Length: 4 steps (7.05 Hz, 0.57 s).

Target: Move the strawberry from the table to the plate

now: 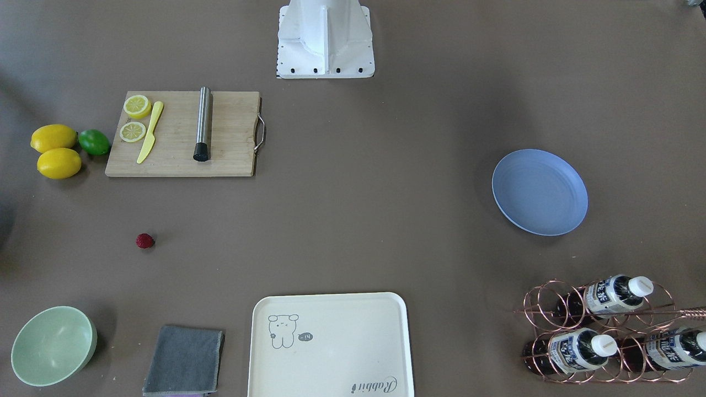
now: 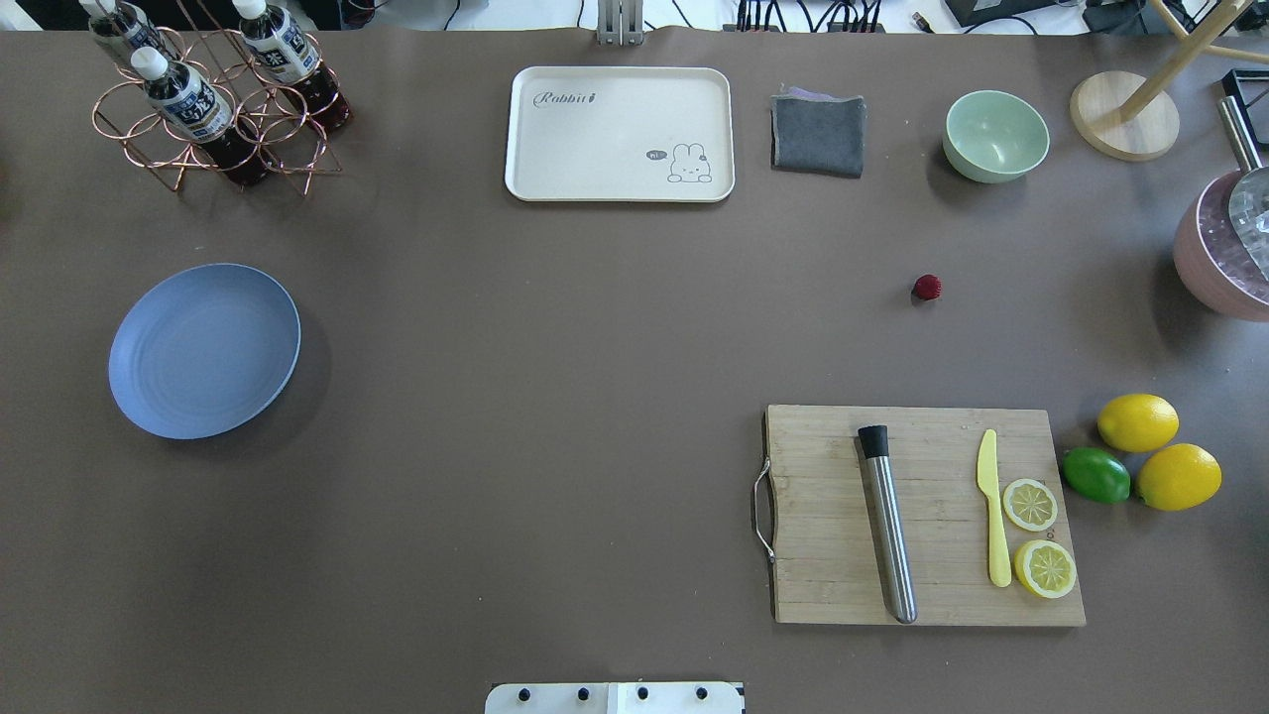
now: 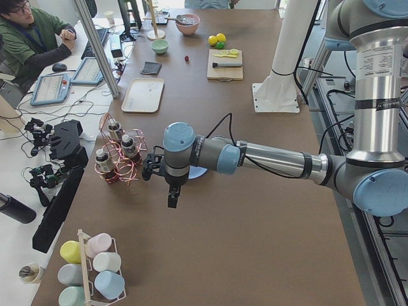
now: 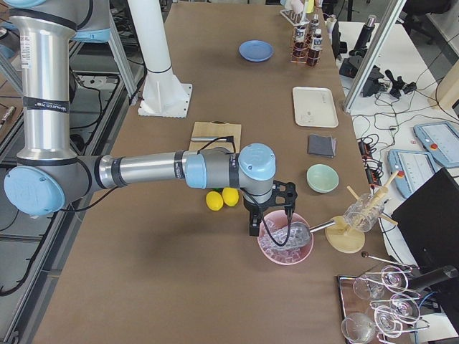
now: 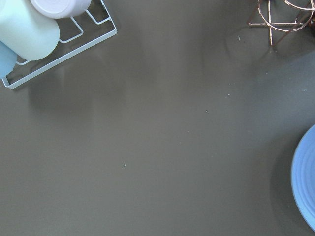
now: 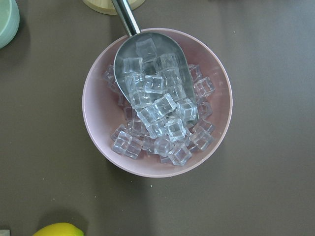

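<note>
The small dark red strawberry (image 1: pixel 144 240) (image 2: pixel 927 288) lies alone on the brown-grey table (image 1: pixel 353 220), between the cutting board and the green bowl. The periwinkle-blue plate (image 1: pixel 539 192) (image 2: pixel 204 350) sits bare at the opposite side of the table, and its rim (image 5: pixel 305 182) shows in the left wrist view. My left gripper (image 3: pixel 172 199) hangs above the table beside the plate. My right gripper (image 4: pixel 254 228) hovers over a pink bowl of ice cubes (image 6: pixel 157 101), far from the strawberry. Both grippers show only in the side views, so I cannot tell whether they are open or shut.
A wooden cutting board (image 2: pixel 927 516) carries a steel muddler, a yellow knife and lemon slices. Two lemons (image 2: pixel 1155 451) and a lime lie beside it. A cream tray (image 2: pixel 620 134), grey cloth (image 2: pixel 818 134), green bowl (image 2: pixel 995 136) and copper bottle rack (image 2: pixel 213 99) line the far edge.
</note>
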Each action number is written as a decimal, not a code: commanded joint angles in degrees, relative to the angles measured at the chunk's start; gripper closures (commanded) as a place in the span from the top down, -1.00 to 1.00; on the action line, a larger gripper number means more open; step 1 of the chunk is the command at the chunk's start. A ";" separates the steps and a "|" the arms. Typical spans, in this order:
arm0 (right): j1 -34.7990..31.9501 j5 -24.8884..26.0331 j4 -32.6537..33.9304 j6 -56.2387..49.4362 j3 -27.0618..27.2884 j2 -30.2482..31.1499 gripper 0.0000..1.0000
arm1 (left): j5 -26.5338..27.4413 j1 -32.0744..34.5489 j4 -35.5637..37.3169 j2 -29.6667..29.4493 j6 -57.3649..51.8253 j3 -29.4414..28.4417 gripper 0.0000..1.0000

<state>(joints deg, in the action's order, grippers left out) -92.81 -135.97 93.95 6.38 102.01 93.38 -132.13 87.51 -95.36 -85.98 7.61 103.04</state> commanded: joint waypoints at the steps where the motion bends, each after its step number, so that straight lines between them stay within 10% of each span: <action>1: 0.00 0.00 0.00 0.04 0.20 -0.04 1.00 | -0.06 -0.24 -2.45 -0.41 0.03 -0.91 0.96; 4: 0.00 -0.09 -0.09 -0.05 0.64 0.05 1.00 | -0.15 -0.76 -2.73 -2.51 0.21 -0.22 0.96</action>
<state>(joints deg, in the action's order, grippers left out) -92.81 -136.03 93.94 6.36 102.32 93.35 -132.26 86.81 -97.95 -87.34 8.15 102.51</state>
